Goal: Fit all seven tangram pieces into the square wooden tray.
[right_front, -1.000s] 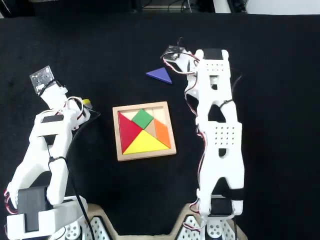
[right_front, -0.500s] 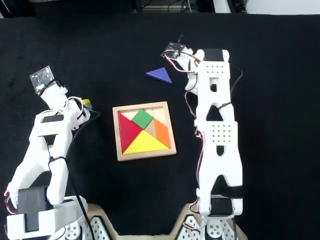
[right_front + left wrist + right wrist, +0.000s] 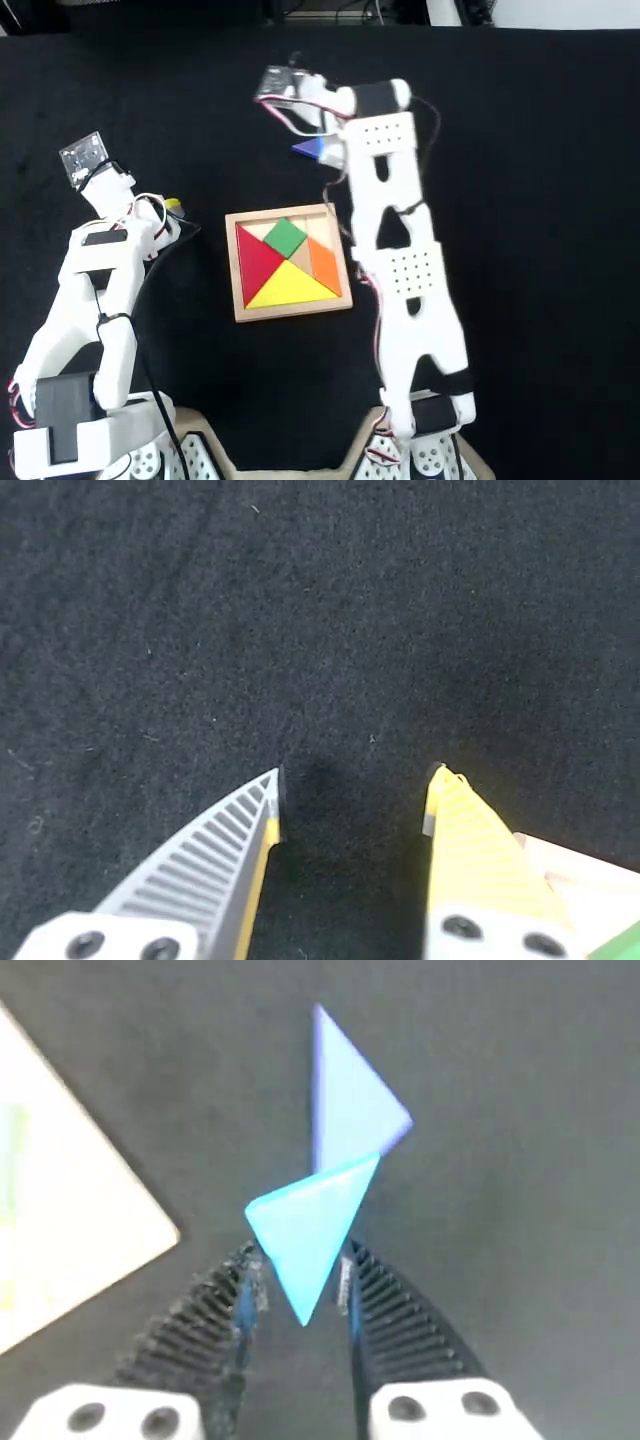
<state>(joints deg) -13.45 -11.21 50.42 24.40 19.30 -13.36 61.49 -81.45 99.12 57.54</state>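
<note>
The square wooden tray (image 3: 238, 300) lies mid-table holding a red triangle (image 3: 255, 262), a yellow triangle (image 3: 290, 288), a green square (image 3: 286, 238) and an orange piece (image 3: 323, 260); bare wood shows near its far edge. In the right wrist view my right gripper (image 3: 297, 1260) is shut on a light blue triangle (image 3: 305, 1225), held just short of a purple triangle (image 3: 350, 1110) that lies on the cloth. The purple triangle (image 3: 307, 149) peeks out beside the right arm in the high view. My left gripper (image 3: 352, 785) stands open over bare cloth left of the tray.
A black cloth covers the table. A tray corner (image 3: 60, 1190) lies close beside the right gripper, and another tray corner (image 3: 590, 865) sits by the left gripper's yellow finger (image 3: 470, 850). The arm bases stand at the near edge.
The right arm has swung left, so its wrist now hangs over the purple triangle and hides most of it. The left arm and the tray have not moved.
</note>
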